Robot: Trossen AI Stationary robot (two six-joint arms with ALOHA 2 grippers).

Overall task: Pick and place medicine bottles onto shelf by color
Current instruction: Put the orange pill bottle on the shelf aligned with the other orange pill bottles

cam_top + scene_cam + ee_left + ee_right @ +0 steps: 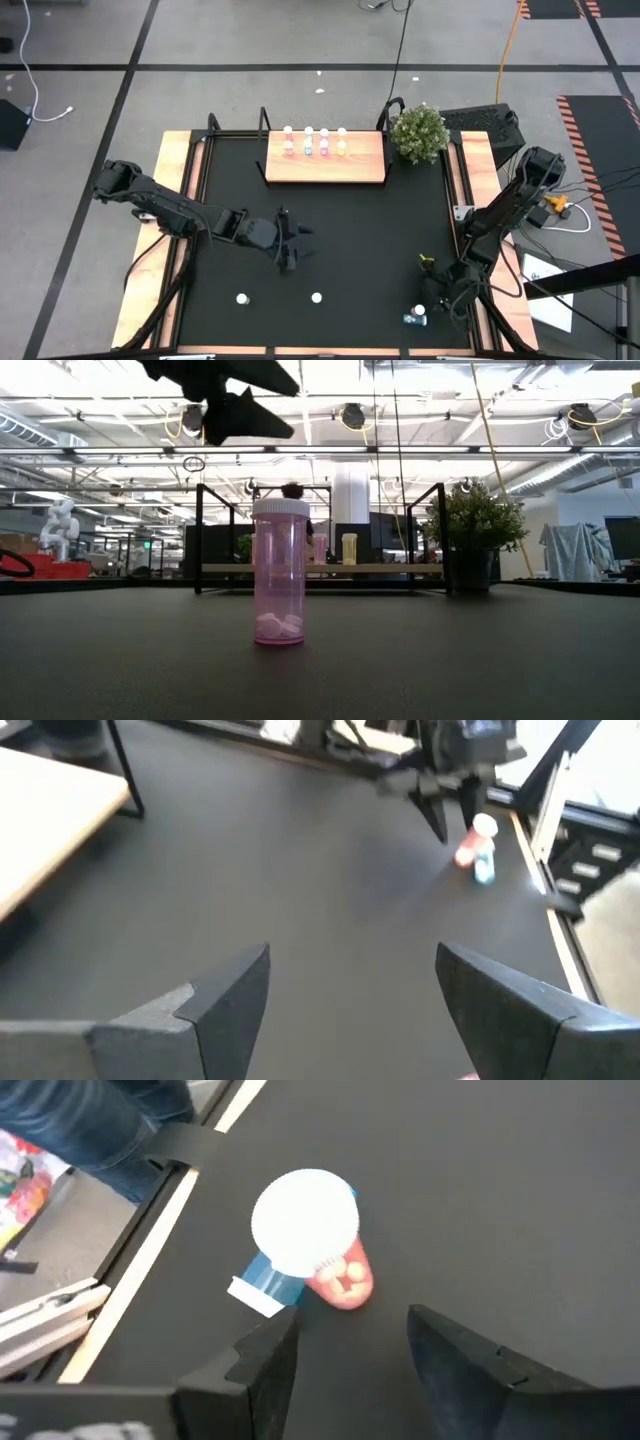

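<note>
The light-wood shelf (325,165) stands at the far middle of the black mat, with several white-capped bottles (315,142) in a row along its far edge. Two upright bottles (242,298) (316,297) stand near the front edge; one is pink (280,572). A pink bottle (305,1230) stands at the near right, beside a teal-blue bottle (262,1280). My right gripper (350,1350) is open just above and beside this pair (415,317), touching neither. My left gripper (350,990) is open and empty above the mat's left middle (290,245).
A potted plant (418,132) stands at the shelf's right end. Pale wooden strips (170,230) edge the mat on both sides. Bare mat (370,240) lies between the shelf and the front bottles. A person's leg in jeans (110,1140) shows beyond the table.
</note>
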